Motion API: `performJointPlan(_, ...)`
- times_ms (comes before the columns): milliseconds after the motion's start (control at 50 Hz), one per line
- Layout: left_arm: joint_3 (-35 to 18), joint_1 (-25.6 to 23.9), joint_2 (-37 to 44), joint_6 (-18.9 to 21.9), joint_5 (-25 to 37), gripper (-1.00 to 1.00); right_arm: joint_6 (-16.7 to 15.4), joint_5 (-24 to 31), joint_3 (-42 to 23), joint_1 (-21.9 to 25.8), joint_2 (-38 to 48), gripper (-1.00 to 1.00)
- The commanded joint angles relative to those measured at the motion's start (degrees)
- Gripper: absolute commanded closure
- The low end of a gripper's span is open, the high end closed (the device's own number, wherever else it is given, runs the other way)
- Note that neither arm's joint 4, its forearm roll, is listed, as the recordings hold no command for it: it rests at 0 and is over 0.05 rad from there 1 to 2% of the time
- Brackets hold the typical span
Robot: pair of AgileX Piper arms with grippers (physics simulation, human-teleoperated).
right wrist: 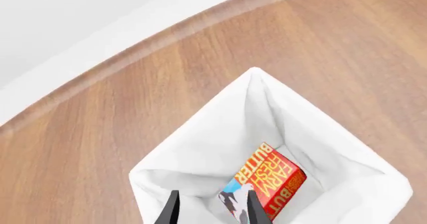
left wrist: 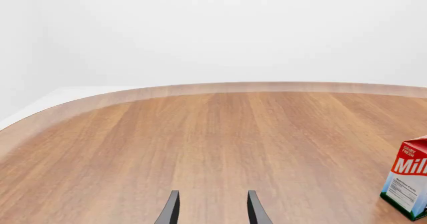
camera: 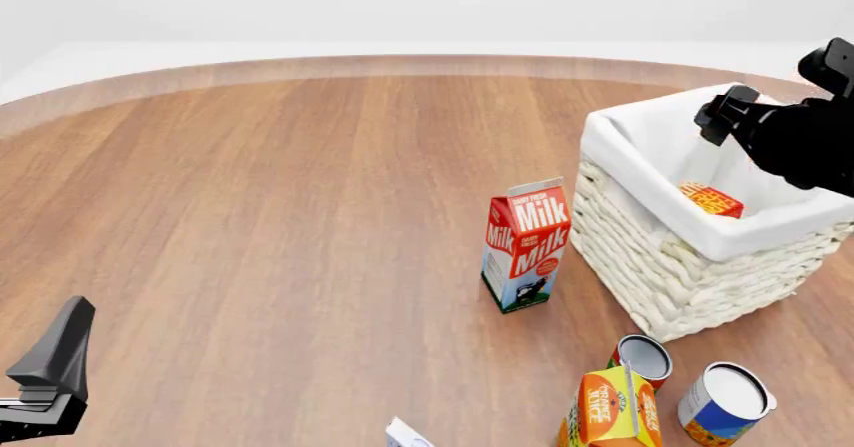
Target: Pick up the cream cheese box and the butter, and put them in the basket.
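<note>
The butter (camera: 711, 200) lies inside the white wicker basket (camera: 667, 267) at the right. In the right wrist view the butter (right wrist: 270, 180) rests on the liner of the basket (right wrist: 200, 134). My right gripper (camera: 718, 120) hangs above the basket, open and empty, with its fingertips (right wrist: 252, 210) just over the butter. Only a white and pale-blue corner of the cream cheese box (camera: 407, 434) shows at the bottom edge of the front view. My left gripper (camera: 64, 345) is at the near left, open and empty (left wrist: 212, 211), far from the cream cheese box.
A red-and-white milk carton (camera: 527, 244) stands just left of the basket and shows in the left wrist view (left wrist: 408, 184). An orange juice carton (camera: 614, 409) and two cans (camera: 645, 357) (camera: 725, 402) stand in front of the basket. The table's curved far edge (camera: 400, 67) runs behind.
</note>
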Motion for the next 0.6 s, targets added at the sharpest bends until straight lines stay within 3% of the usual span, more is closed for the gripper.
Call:
performJointPlan(20, 0.0, 0.0, 0.0, 0.0, 0.0, -1.0, -0.63, 3.38, -1.61, 1.86, -3.75, -1.0)
performJointPlan(500, 0.0, 0.0, 0.0, 0.0, 0.0, -1.0, -3.6, 12.46, -5.35, 13.35, -12.85, -1.0)
performJointPlan(600, 0.0, 0.0, 0.0, 0.0, 0.0, -1.0, -4.45, 14.47, -5.27, 18.15, -14.86, -1.0)
